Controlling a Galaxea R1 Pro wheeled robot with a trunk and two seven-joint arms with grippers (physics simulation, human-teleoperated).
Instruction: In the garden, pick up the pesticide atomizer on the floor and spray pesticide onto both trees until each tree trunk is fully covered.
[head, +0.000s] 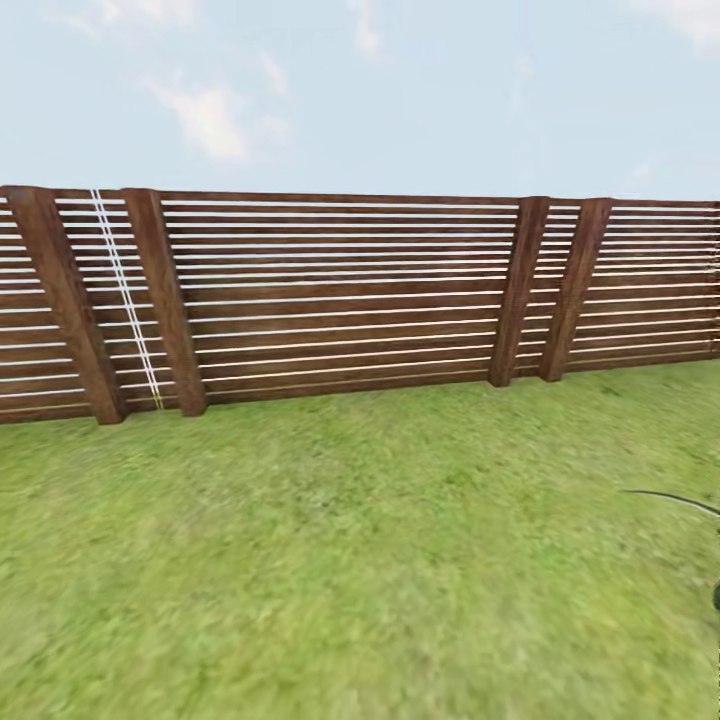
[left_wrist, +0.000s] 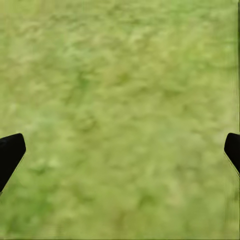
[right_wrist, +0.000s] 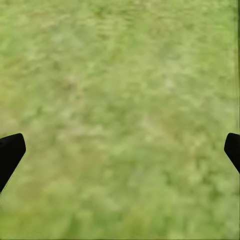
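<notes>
While the robot looks out over the lawn, the task seems to be at its very start. The head view shows green grass, a brown slat fence at the far side, and blue sky above. At the right edge of that view there is a thin dark curved line and a small dark bit (too little of them shows to tell what they are).

The left gripper hangs over plain grass. Its two dark fingers sit far apart at the two sides of the left wrist view, with nothing between them. The right gripper is just the same: fingers spread wide over grass, holding nothing.

The atomizer cannot be seen, so where it lies is not known from here, and which way it points and how its long side runs cannot be told either. The patio and the trees are not in sight from here.

So nothing looks done yet. Left to do: find the patio, pick up the atomizer, then spray both trunks all over.
</notes>
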